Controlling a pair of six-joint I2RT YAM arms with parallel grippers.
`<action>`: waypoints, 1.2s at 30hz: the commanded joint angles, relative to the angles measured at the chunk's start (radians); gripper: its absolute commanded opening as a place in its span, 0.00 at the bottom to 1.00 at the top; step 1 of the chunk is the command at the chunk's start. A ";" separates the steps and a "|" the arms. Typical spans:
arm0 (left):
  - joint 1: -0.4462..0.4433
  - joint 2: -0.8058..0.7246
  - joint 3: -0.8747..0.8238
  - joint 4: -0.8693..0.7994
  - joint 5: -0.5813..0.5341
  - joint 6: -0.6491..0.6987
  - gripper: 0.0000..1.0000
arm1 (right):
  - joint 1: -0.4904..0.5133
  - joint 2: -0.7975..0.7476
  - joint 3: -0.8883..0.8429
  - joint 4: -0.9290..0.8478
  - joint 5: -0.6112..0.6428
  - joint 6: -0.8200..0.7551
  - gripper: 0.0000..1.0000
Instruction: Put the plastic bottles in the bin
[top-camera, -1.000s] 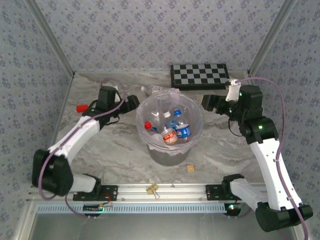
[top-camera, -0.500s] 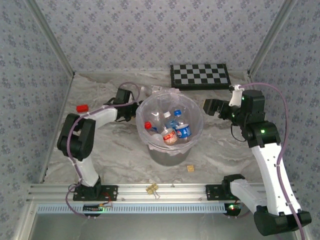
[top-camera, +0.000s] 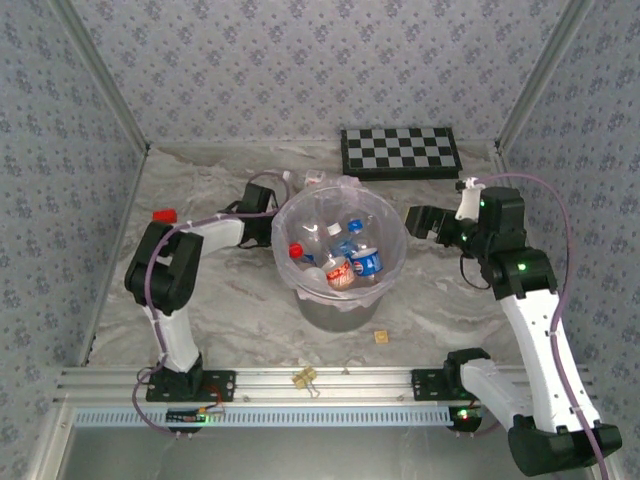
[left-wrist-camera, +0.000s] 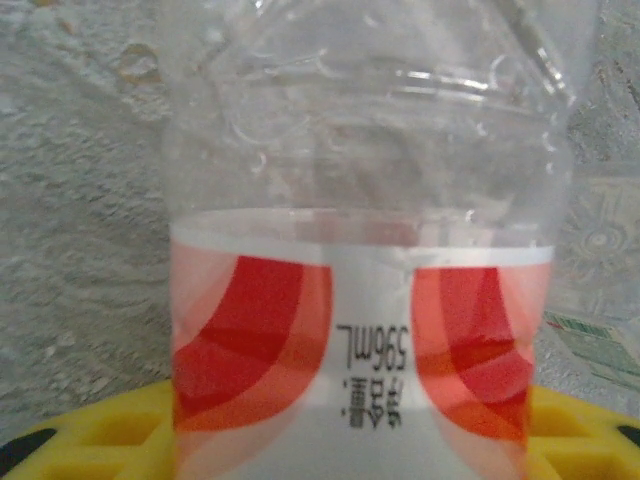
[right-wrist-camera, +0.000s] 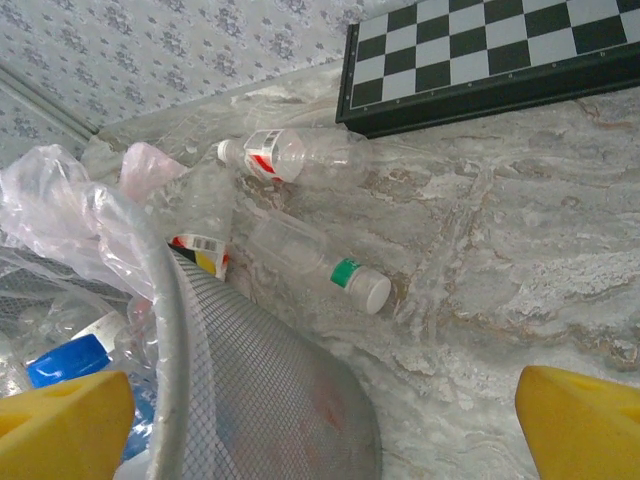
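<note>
The red-labelled bottle (left-wrist-camera: 365, 300), behind the bin (top-camera: 340, 312), is framed between the jaws of the left gripper (top-camera: 268, 205), which has closed on it, so a firm mid-body hold should be confirmed before lifting over the rim, while the jaws of the right gripper (top-camera: 418, 220) are spread wide.

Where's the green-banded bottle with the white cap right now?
In the right wrist view the green-banded bottle lies on the table between the bin and the chequered board.
</note>
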 joint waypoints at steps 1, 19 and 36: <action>-0.006 -0.079 -0.015 -0.034 -0.040 0.024 0.48 | -0.006 -0.010 -0.014 0.026 -0.013 0.015 1.00; 0.012 -0.812 -0.110 -0.285 -0.160 0.280 0.36 | 0.096 0.258 0.413 0.081 -0.364 0.025 1.00; -0.259 -1.141 -0.232 -0.183 -0.153 0.533 0.34 | 0.576 0.785 1.008 0.076 -0.254 -0.058 1.00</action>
